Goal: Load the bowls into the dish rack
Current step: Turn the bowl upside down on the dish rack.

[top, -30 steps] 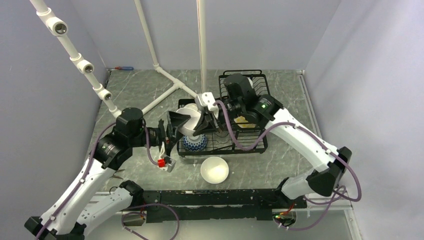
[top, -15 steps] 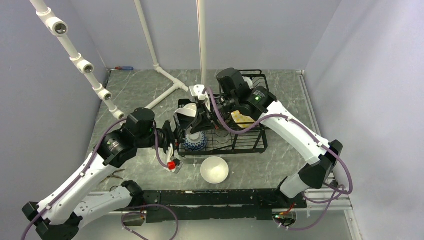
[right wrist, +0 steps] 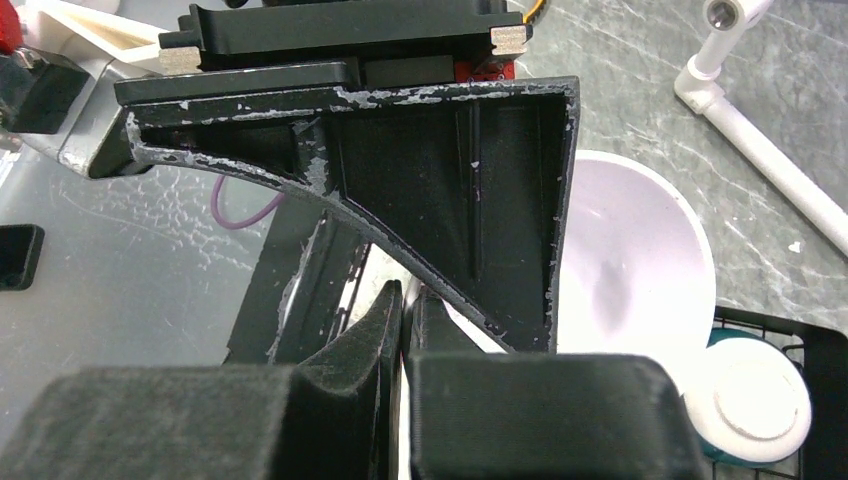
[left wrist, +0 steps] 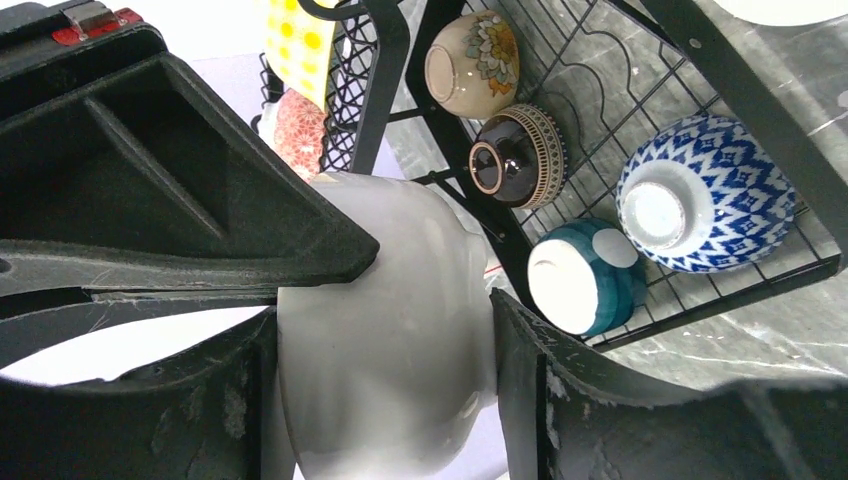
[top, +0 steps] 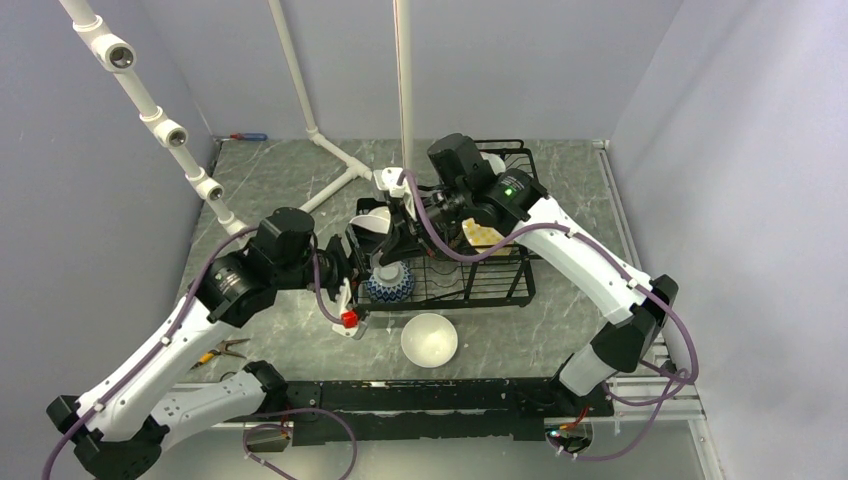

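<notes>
A plain white bowl (left wrist: 390, 330), a blue-and-white diamond-patterned bowl (left wrist: 735, 185), a teal-and-white bowl (left wrist: 600, 290), a black wire rack (left wrist: 745, 95).

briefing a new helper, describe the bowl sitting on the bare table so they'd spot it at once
Find the black wire dish rack in the middle of the grey table. Just in front of it, toward the arm bases, one bowl sits alone on the tabletop. It is plain white and open side up, whereas the rack's bowls are coloured or patterned.

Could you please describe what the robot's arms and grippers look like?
The left arm and right arm have white shells, black joints and looping purple cables. The left gripper and right gripper carry black, scuffed, ribbed triangular fingers.
</notes>
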Controlling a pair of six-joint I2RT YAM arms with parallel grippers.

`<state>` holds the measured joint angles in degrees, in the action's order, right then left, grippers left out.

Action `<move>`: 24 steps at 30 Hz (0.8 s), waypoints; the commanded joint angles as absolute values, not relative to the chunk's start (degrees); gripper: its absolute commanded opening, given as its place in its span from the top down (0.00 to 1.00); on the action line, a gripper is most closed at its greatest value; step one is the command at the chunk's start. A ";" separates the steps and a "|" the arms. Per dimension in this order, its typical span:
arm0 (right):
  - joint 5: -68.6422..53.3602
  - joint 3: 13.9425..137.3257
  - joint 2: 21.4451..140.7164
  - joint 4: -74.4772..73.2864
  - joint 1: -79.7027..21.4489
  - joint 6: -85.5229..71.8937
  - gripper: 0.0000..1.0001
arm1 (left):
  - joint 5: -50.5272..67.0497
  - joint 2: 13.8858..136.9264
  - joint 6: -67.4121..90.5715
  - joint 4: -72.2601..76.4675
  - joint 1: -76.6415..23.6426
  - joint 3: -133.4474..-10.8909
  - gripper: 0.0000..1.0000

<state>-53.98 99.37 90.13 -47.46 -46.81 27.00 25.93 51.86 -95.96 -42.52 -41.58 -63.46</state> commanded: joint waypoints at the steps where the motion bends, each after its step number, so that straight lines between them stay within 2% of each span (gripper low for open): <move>1: -53.66 103.00 88.86 -42.91 -46.82 26.98 1.00 | 25.13 53.73 -91.93 -48.45 -41.97 -66.04 0.82; 3: -52.41 102.71 88.78 -42.34 -46.84 26.48 1.00 | 25.50 54.30 -90.63 -49.16 -42.01 -66.63 0.96; 6: -51.11 102.50 88.41 -41.92 -46.76 26.09 0.96 | 25.96 54.79 -87.42 -49.19 -41.97 -66.95 0.97; 9: -48.30 100.68 86.95 -39.90 -46.52 25.02 0.80 | 26.78 55.18 -83.81 -48.93 -42.00 -67.28 0.97; 12: -46.79 97.83 85.17 -36.84 -45.76 23.15 0.50 | 27.54 55.66 -79.23 -48.60 -41.99 -67.57 0.97; 14: -46.27 96.26 84.08 -35.11 -44.97 22.10 0.41 | 28.09 55.82 -76.22 -47.93 -42.00 -67.31 0.97; 19: -45.79 93.18 82.02 -31.54 -41.27 18.77 0.36 | 29.94 54.98 -67.20 -42.30 -42.00 -64.35 0.97; 24: -44.60 87.12 77.13 -24.01 -37.98 14.60 0.33 | 33.62 55.14 -50.57 -32.50 -41.88 -60.10 0.97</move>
